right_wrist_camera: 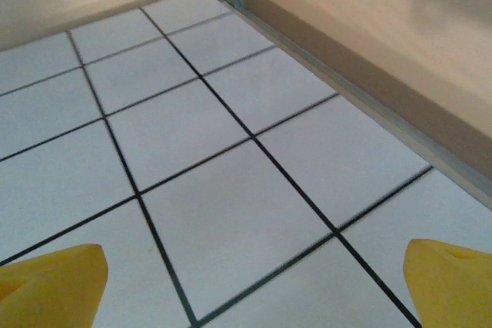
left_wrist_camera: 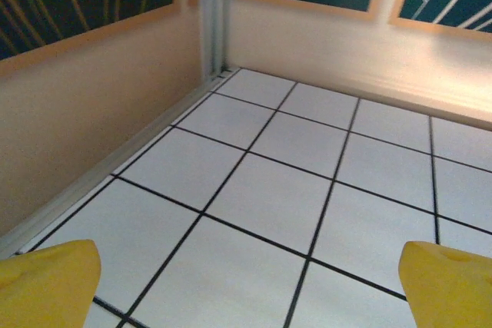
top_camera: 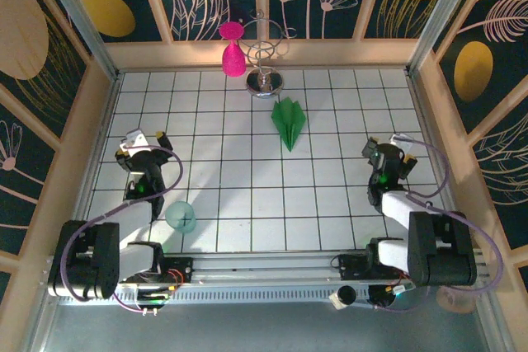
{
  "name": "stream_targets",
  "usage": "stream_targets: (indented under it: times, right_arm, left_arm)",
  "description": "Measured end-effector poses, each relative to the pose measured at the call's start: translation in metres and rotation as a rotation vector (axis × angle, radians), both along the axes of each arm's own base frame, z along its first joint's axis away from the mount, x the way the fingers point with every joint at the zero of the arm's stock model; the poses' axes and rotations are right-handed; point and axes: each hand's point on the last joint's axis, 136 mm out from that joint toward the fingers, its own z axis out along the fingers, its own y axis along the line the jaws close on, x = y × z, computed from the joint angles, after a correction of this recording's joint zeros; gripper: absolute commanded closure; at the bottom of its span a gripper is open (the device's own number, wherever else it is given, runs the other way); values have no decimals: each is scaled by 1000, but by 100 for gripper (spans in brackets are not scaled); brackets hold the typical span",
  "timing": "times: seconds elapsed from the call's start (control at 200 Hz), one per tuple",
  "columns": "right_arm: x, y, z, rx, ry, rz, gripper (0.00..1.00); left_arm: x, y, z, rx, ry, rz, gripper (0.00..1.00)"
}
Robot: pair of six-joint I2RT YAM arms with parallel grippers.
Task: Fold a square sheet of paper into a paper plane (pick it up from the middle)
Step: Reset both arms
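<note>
The bright green folded paper plane (top_camera: 289,124) lies at twelve o'clock, just short of the chrome wire stand (top_camera: 266,63). Left gripper (top_camera: 144,139) at nine and right gripper (top_camera: 384,154) at three gape fully, holding nothing. A careless reach could nudge the light plane or spring its creases.

I count one paper plane (top_camera: 289,121), green, lying on my one table (top_camera: 239,204). Beside it in the tally are one pink teardrop-shaped object (top_camera: 233,55), one wire stand (top_camera: 266,76) on a round metal base, and one translucent teal cup (top_camera: 181,217). Of my own parts I count two arms and two grippers, my left gripper (top_camera: 142,144) and my right gripper (top_camera: 384,154). Each wrist view shows two yellow fingertips (left_wrist_camera: 46,282), four fingertips in all.
</note>
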Motion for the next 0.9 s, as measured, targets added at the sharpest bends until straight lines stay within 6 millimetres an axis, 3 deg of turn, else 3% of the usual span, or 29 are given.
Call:
stream_targets:
  times: [0.2,0.461,0.626,0.901]
  right_arm:
    - [13,19,2,-11,-98,133,1]
    - [26,40,9,-21,-200,272,1]
    - [30,46,3,-26,-204,310,1]
    - [32,48,7,-29,-222,330,1]
  left_arm:
    - [10,-13,-12,9,-13,-121,1]
    - [21,-19,-12,21,-63,-202,1]
    - [24,-20,-21,15,-58,-225,1]
    - [25,-23,-17,17,-77,-243,1]
